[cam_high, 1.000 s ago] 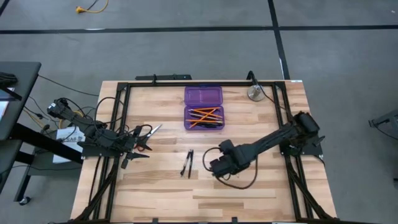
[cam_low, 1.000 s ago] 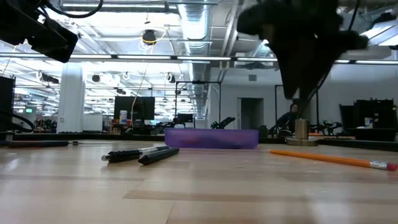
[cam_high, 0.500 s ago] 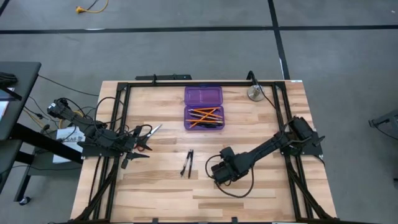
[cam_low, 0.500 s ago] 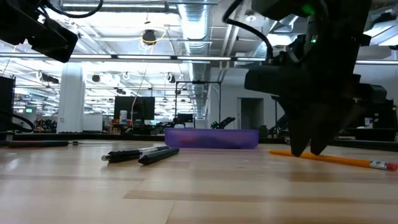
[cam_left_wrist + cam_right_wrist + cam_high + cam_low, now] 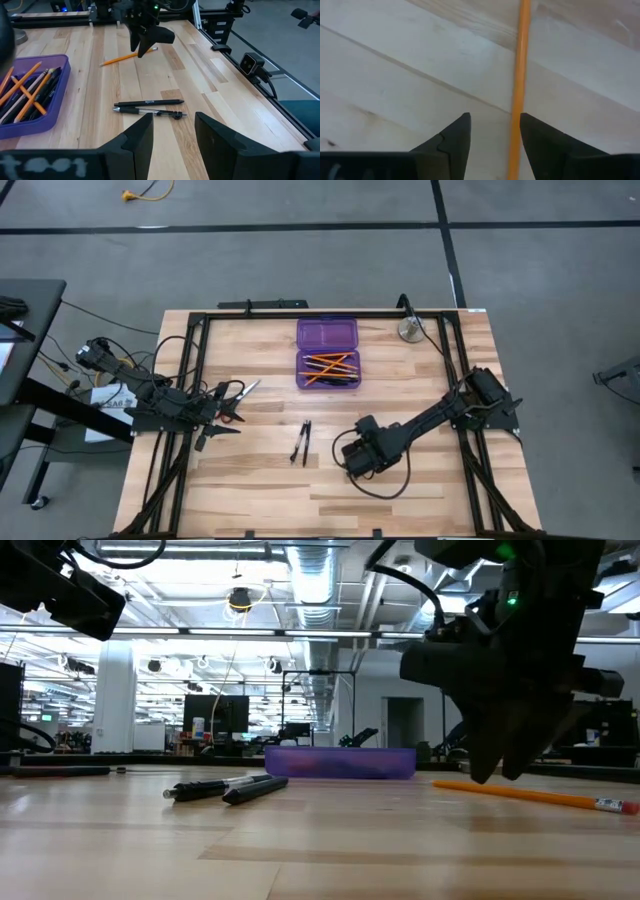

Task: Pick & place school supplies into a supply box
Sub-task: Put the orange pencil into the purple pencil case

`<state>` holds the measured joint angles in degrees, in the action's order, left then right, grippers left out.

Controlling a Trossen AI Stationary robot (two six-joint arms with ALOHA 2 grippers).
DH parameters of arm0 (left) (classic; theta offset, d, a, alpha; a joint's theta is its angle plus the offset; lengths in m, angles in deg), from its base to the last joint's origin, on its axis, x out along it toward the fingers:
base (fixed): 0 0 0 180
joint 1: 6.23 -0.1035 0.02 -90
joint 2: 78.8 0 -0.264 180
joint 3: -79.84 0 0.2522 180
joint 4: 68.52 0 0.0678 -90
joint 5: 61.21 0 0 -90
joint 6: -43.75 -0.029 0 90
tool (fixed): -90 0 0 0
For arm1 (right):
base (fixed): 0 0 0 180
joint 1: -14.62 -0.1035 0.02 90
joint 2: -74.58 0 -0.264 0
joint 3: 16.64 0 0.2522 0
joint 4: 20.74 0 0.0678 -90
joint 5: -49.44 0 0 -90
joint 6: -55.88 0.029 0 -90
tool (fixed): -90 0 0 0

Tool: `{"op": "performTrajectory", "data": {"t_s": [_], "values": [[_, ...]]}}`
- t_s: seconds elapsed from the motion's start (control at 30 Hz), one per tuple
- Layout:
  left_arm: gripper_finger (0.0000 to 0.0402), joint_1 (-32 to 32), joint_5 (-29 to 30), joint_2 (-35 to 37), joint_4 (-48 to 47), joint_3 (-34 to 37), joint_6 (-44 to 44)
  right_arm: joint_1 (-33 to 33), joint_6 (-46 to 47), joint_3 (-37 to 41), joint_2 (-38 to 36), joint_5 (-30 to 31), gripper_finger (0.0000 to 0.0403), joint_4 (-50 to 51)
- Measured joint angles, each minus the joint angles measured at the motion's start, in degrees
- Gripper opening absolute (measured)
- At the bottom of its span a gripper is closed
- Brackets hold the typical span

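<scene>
Right hand (image 5: 492,145) pointed down at the tabletop (image 5: 400,380), fingers apart, nothing between them. An orange pencil (image 5: 519,85) lies flat on the wood just beside one fingertip (image 5: 540,137); contact cannot be judged. Right arm reaches in from the right edge toward the middle front of the tabletop, wrist bent downward over the pencil.

Left hand (image 5: 172,142) waits at the left edge of the tabletop, fingers apart and empty in its own wrist view.

High view: the right hand (image 5: 360,455) covers the pencil entirely. Low view: the hand's dark bulk (image 5: 505,755) hides none of the pencil (image 5: 545,797); its shaft and eraser end show.

Supply box (image 5: 327,352): translucent purple, lying open at the middle back of the tabletop, several orange pencils (image 5: 330,366) and dark pens crossed in its nearer half. Two black pens (image 5: 301,442) lie side by side between the hands. Red-handled scissors (image 5: 238,402) sit near the left hand.
</scene>
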<state>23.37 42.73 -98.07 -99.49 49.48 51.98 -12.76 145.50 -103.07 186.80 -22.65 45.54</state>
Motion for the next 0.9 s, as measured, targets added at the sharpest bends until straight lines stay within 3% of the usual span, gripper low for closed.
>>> {"op": "performTrajectory", "data": {"t_s": [0.6, 0.9], "values": [[0.0132, 0.0, 0.0, 0.0, 0.0, 0.0, 0.0, 0.2, 0.0, 0.1, 0.7, -1.6, 0.0157, 1.3], [0.0132, 0.0, 0.0, 0.0, 0.0, 0.0, 0.0, 1.1, 0.7, 0.3, 5.0, -4.2, 0.0156, -0.4]]}}
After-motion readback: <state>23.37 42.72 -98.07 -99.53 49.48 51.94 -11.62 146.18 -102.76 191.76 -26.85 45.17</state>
